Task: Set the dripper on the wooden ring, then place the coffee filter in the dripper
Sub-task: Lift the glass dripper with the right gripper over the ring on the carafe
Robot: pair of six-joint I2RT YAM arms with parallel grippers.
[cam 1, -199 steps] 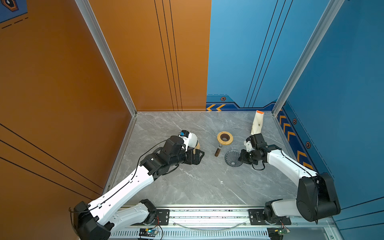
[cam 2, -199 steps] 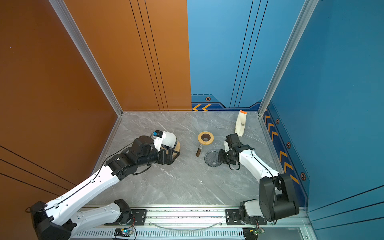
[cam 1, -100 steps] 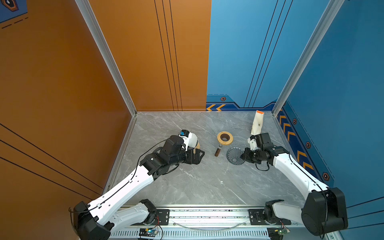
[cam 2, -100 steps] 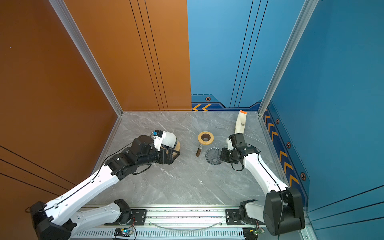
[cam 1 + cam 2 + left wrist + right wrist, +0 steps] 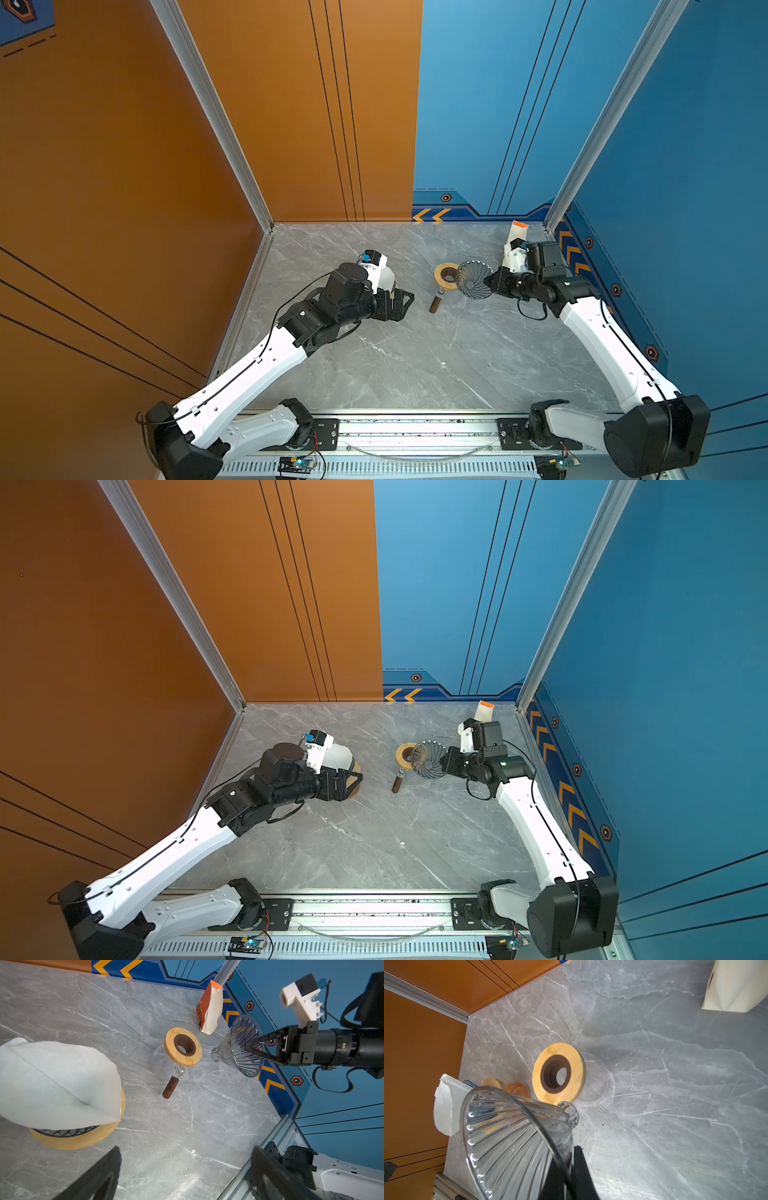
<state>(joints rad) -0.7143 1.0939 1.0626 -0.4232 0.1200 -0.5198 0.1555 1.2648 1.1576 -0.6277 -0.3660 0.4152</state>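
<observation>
Dripper (image 5: 473,279) got lifted since a sec ago, now tilted beside carafe (image 5: 444,275) in both top views | left wrist: left pincer (image 5: 186,1151) wide open, empty, filter (image 5: 58,1082) on its wooden stand (image 5: 79,1140) | right wrist: right pincer (image 5: 568,1169) clamped on dripper rim

Grey marble tabletop (image 5: 415,365) — glass carafe (image 5: 439,279) mid, coffee bag (image 5: 517,232) back-right corner, wood filter stand (image 5: 83,1140) left

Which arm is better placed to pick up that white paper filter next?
Left. The left gripper is open and empty, right beside the paper filter on its wooden stand. The right gripper is shut on the glass dripper, held off the table.
</observation>
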